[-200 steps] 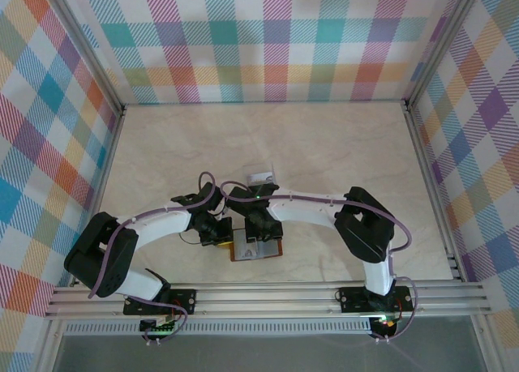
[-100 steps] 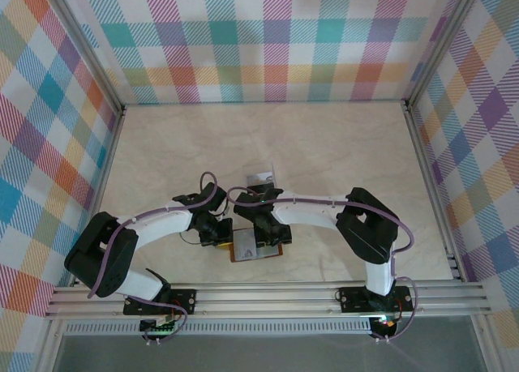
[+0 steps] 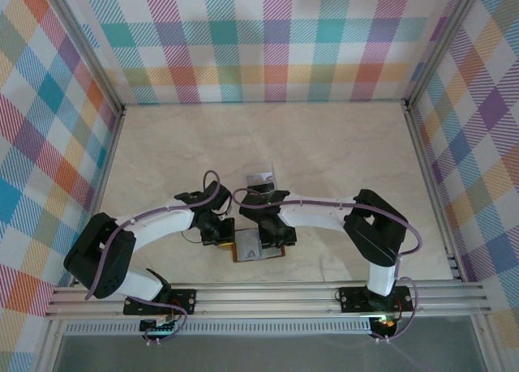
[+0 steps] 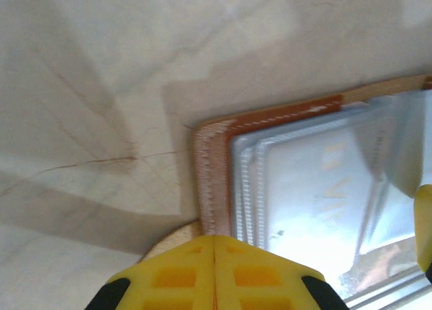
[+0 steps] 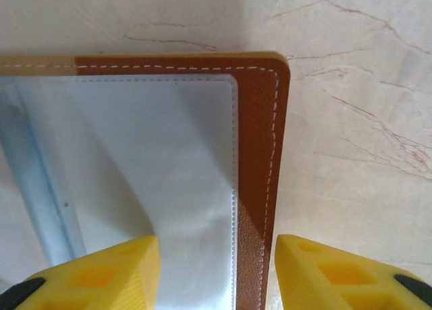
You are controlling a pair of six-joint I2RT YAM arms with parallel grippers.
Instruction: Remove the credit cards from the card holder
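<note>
The wallet [image 3: 258, 249] lies open on the table [image 3: 340, 161] near the front edge. The left gripper [image 4: 214, 242] stays closed at its corner, perhaps pinning it. The right gripper [image 5: 217, 256], jaws apart and empty, has slid rightward, straddling the wallet's edge. One card [image 3: 259, 178] lies beyond.

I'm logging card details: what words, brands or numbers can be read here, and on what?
No text reads clearly.
Faint pale marks under the clear pocket of the card holder: too blurred to read.
Dark marking on the loose card on the table: too small to read.
</note>
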